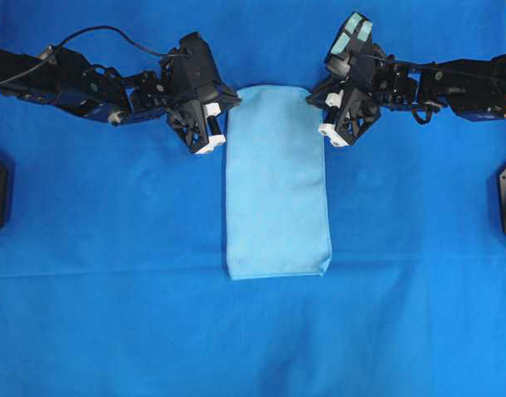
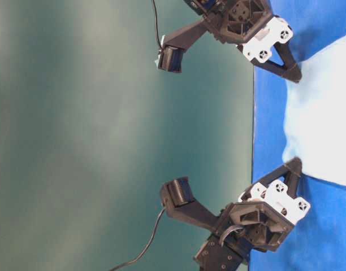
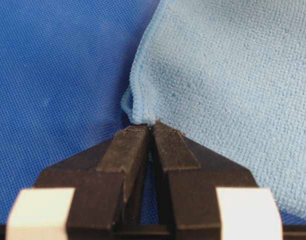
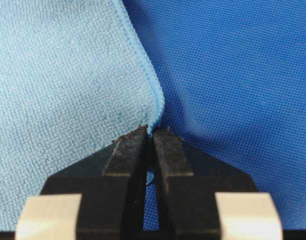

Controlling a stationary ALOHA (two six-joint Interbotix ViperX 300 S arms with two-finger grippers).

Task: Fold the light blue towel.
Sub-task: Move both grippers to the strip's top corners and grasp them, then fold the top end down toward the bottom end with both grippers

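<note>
Overhead, the light blue towel (image 1: 276, 186) lies as a long strip on the dark blue cloth (image 1: 112, 314), its top corners hidden under both claws. Wrist views: left claw (image 3: 152, 131) and right claw (image 4: 152, 134) each pinch a hem corner.

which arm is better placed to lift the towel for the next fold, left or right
Neither alone. The left gripper pinches one top corner of the light blue towel, and the right gripper pinches the other, so lifting together looks best.
</note>
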